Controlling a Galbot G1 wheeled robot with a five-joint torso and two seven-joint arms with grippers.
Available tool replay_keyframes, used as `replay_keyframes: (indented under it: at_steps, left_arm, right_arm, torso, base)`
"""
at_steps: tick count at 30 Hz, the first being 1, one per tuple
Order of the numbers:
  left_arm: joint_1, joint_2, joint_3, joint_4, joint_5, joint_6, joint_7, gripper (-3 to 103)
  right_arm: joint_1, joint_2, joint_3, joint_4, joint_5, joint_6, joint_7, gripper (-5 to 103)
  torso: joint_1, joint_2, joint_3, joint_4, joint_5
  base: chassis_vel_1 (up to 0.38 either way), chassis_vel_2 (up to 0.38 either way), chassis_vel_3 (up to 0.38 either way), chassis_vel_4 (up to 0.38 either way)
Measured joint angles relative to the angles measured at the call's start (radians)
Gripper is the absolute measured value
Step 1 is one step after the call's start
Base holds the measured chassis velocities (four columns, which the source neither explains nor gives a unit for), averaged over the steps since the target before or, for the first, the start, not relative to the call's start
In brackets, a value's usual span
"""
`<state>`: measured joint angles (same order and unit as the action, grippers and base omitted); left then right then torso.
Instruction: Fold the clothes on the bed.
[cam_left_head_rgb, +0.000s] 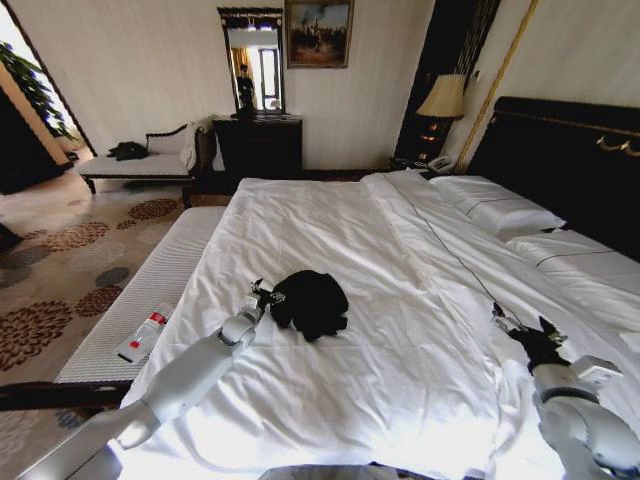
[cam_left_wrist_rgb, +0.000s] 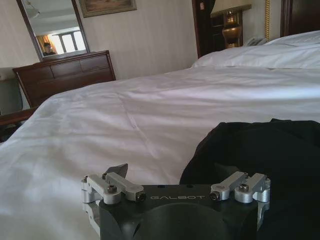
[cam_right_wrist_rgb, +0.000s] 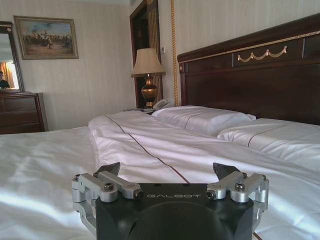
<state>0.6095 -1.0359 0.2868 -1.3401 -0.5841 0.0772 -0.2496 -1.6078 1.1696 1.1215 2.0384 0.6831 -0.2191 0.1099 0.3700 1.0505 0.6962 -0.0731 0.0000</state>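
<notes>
The black top (cam_left_head_rgb: 312, 302) lies in a soft heap near the middle of the bed (cam_left_head_rgb: 400, 400), on the white cover. It is bunched up, not spread flat, so it is hard to say which way its long side runs. In the head view it looks a bit wider from side to side than from front to back.

The left gripper (cam_left_head_rgb: 264, 294) is right at the left edge of the heap — touching it or just beside it, I cannot tell which. Its fingers are apart and hold nothing. In the left wrist view the left gripper (cam_left_wrist_rgb: 175, 176) is low over the cover, and the black top (cam_left_wrist_rgb: 260, 165) is in front of it and off to one side. 1 fingertip on that side is hard to pick out against the dark cloth.

The right gripper (cam_left_head_rgb: 528, 328) is well apart from the top, out over the right side of the bed. In the right wrist view its fingers (cam_right_wrist_rgb: 111, 169) are apart too, with only white cover and pillows (cam_right_wrist_rgb: 205, 119) ahead.

So the left arm is much the nearer of the 2. The top lies to its right, and the right arm would have to reach far across to help.

The sleeves, the collar and any white letters are hidden in the folds. The hem cannot be made out either — a first grab would be a guess.
</notes>
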Motion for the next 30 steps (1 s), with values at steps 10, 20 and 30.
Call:
replay_keyframes:
  at_steps: [10, 20, 30]
  left_arm:
    - [-0.048, -0.07, 0.021, 0.108, 0.019, -0.013, 0.004, 72]
    - [-0.087, -0.128, 0.028, 0.196, 0.039, -0.038, 0.015, 34]
    - [-0.092, -0.151, 0.021, 0.225, 0.062, -0.072, 0.019, 1]
  right_arm:
    - [-0.002, -0.005, 0.011, 0.003, 0.013, -0.002, 0.002, 100]
    - [-0.002, -0.003, 0.014, 0.005, 0.013, -0.005, 0.003, 100]
    - [0.008, -0.028, -0.006, -0.013, 0.01, -0.01, 0.003, 100]
  torso:
    - [0.0, 0.0, 0.0, -0.0001, 0.0]
    - [0.0, 0.0, 0.0, -0.0001, 0.0]
    - [0.0, 0.0, 0.0, -0.0002, 0.0001]
  base:
    - [0.0, 0.0, 0.0, 0.0]
    - [0.0, 0.0, 0.0, 0.0]
    - [0.0, 0.0, 0.0, 0.0]
